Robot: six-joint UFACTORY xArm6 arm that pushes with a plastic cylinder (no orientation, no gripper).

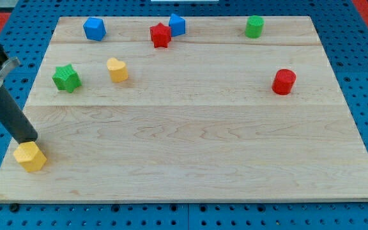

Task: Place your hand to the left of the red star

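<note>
The red star (160, 35) lies near the view's top, centre-left, on the wooden board (190, 140). A blue cube (177, 24) touches its upper right side. My tip (30, 140) is far away at the view's lower left, just above a yellow block (30, 156) and touching or nearly touching it. The dark rod slants up to the view's left edge.
A blue block (94, 29) sits at the top left. A green star (66, 78) and a yellow heart (117, 69) lie at the left. A green cylinder (254, 27) is at the top right, a red cylinder (283, 82) at the right.
</note>
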